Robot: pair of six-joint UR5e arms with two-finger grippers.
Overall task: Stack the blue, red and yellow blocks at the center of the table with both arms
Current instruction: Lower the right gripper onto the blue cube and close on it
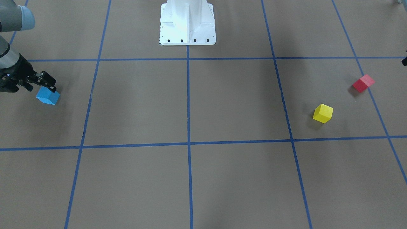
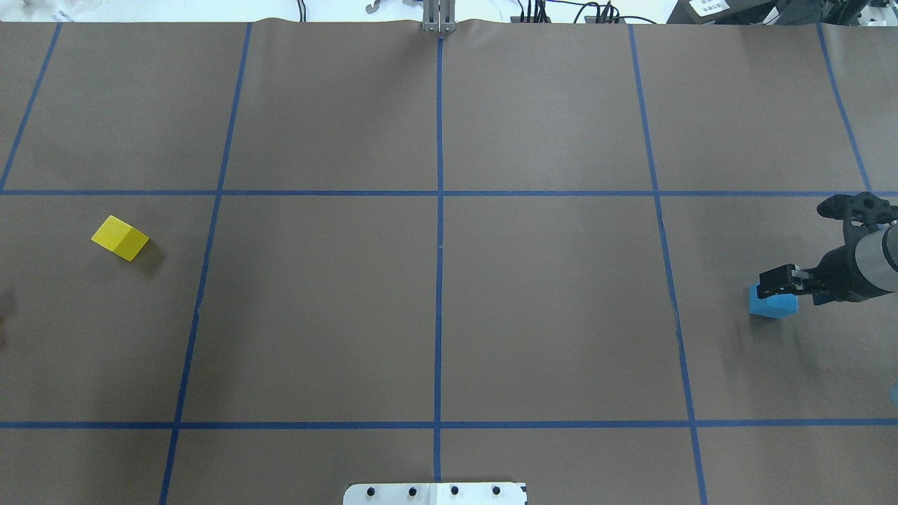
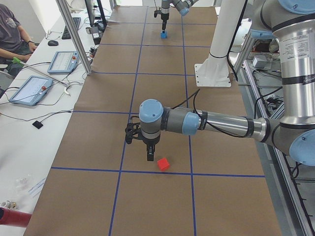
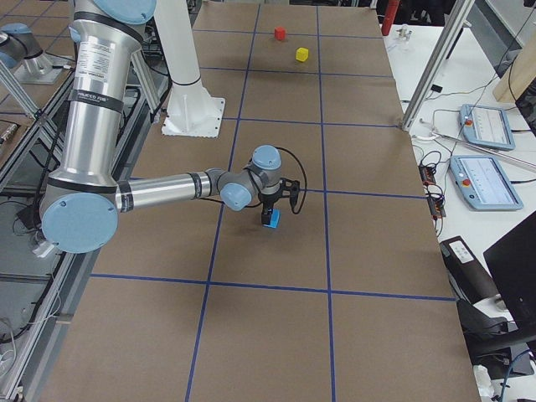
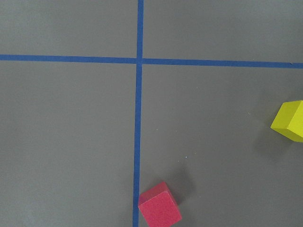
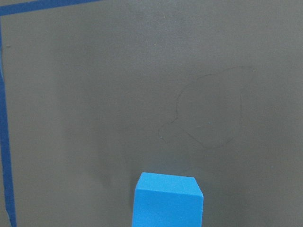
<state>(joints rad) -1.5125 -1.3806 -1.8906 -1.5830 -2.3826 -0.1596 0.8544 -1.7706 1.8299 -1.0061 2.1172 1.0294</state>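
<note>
At frame left, the right end effector (image 1: pixel 50 86) meets a small sky-blue matte cube (image 1: pixel 48 96); grip unclear. Next, likely: lift it centreward.

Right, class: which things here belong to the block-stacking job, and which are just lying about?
Job: blue block, red block, yellow block, table, right gripper, left gripper.
Lying about: white pedestal base, teach pendants, keyboard.

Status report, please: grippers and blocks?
Right gripper at blue block, grip unclear. Left gripper above red block, state unclear. Yellow block lies free. No obstacle seen.
</note>
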